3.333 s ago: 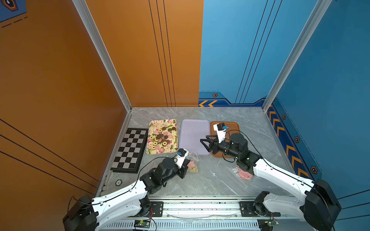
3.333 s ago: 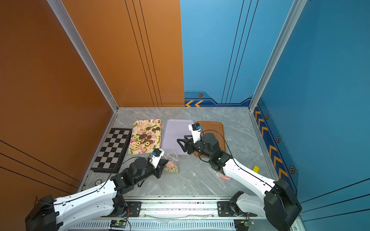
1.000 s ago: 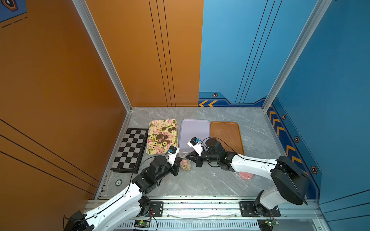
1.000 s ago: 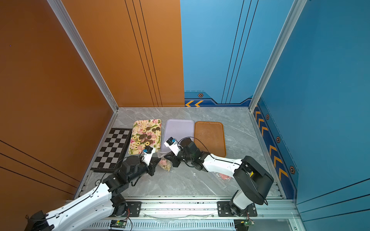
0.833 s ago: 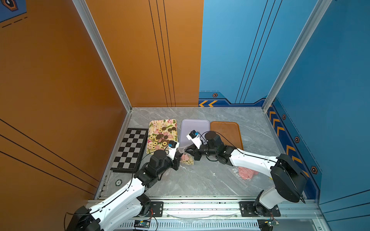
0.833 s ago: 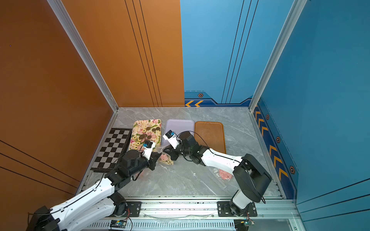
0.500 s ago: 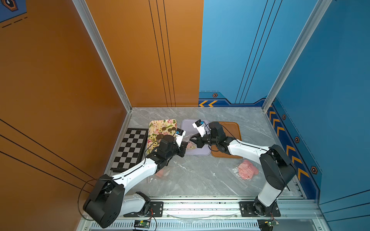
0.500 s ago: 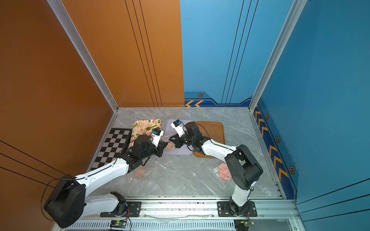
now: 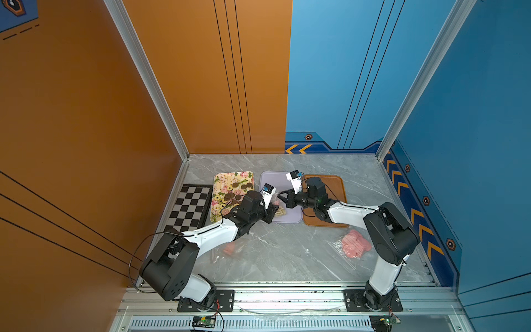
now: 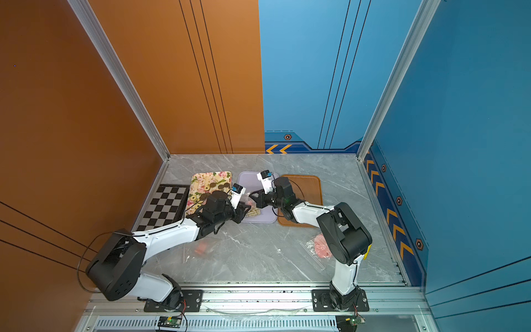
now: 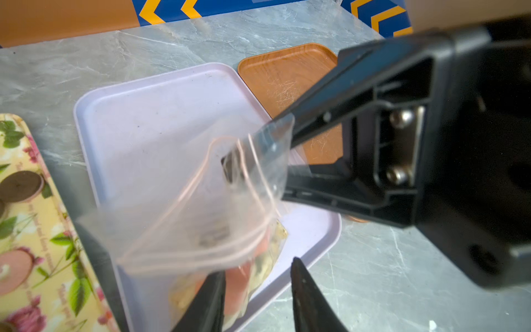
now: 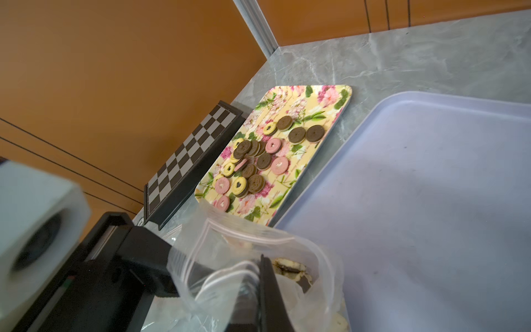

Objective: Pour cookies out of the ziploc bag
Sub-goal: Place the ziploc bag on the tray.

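At the left edge of the tabletop [image 9: 287, 258] lies the chessboard [image 9: 191, 207]. Next to it is the floral tray [image 9: 227, 176], which already carries round cookies [image 9: 230, 197].

Just right of these, the left tool [image 11: 255, 290] has changed most. A second ago it was clamped on the ziploc bag [image 11: 201, 207], and now its jaws stand partly apart with the bag's loaded bottom in the gap. The wrist view is blurred there, so I cannot tell whether the pads still touch the plastic, though it looks like a release.

The bag has also travelled. A second ago it hung over bare tabletop below the trays in the frame, and now it sits over the lower left corner of the lilac tray [image 9: 290, 218]. Its cream-and-dark cookies [image 12: 290, 268] are all inside, and the tray bed is bare.

To the right, the right tool [image 11: 230, 166] stays pinched shut on the rim of the bag's mouth, which gapes open.

Carrying seems finished, and the bag is where it should be emptied. With the bottom let go, the left tool would likely need a fresh hold lower down to tip it, and nothing has been poured yet.

Further right are the wooden tray [image 9: 336, 184] and, lower right, a second bag [image 9: 355, 244] of pink discs, untouched.
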`<control>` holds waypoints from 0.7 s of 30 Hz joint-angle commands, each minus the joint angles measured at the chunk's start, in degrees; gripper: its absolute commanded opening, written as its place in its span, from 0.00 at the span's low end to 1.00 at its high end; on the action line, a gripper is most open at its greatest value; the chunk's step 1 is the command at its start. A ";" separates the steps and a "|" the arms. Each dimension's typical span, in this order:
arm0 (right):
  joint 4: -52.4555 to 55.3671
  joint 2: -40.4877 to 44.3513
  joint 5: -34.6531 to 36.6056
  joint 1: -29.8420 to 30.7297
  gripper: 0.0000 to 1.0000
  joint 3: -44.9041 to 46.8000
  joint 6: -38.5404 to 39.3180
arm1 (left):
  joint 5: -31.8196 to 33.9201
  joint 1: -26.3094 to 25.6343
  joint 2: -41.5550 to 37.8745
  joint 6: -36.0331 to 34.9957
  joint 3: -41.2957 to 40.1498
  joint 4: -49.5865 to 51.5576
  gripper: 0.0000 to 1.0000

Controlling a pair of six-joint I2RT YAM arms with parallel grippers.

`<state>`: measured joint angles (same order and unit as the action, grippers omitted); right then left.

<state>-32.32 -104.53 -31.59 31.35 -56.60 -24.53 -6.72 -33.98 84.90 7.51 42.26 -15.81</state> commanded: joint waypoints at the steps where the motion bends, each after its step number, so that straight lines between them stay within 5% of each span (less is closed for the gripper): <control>1: -3.52 -2.05 4.34 -1.35 0.00 -0.17 -0.78 | 3.75 -2.53 0.92 -1.16 0.86 0.22 0.42; 7: -4.02 -4.38 3.85 -4.32 0.00 -2.44 -2.62 | 6.53 -2.61 -2.21 -0.28 -1.80 0.96 0.45; 21: 0.53 -12.89 1.97 -5.60 0.00 -12.38 -2.82 | -4.86 6.17 8.81 -6.84 9.94 16.01 0.32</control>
<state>-32.14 -115.28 -28.45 26.28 -67.61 -26.46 -7.97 -28.64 92.40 3.53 50.19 -4.78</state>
